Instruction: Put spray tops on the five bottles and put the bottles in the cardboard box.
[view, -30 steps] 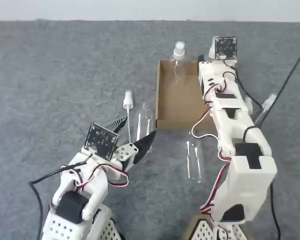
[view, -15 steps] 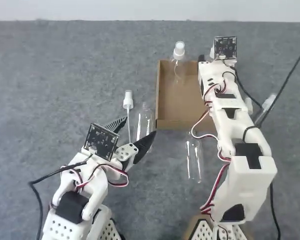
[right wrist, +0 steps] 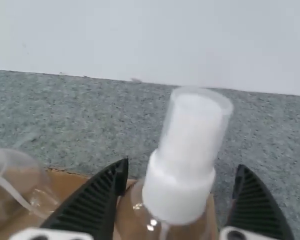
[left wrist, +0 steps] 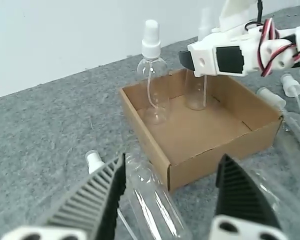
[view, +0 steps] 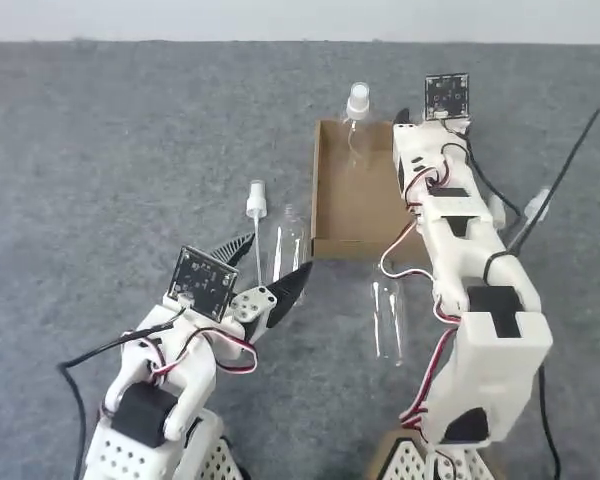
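Two clear plastic bottles with white spray tops [left wrist: 152, 75] stand in the brown cardboard box [left wrist: 210, 155]; three uncapped clear bottles [view: 388, 320] and three loose white spray tops [view: 256, 205] lie on the grey carpet [view: 130, 150]. The right gripper [right wrist: 182, 170], its arm stretched over the box, straddles one standing bottle's top with fingers apart — the left gripper [view: 278, 253] hovers wide open, empty.

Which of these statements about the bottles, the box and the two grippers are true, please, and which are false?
1. A topped bottle and a second bottle stand upright in the cardboard box. True.
2. The left gripper is shut on a bottle. False: it is open above the lying bottle.
3. The right gripper has its jaws on either side of a spray top. True.
4. The loose bottle lying beside the right arm wears a spray top. False: its neck is bare.
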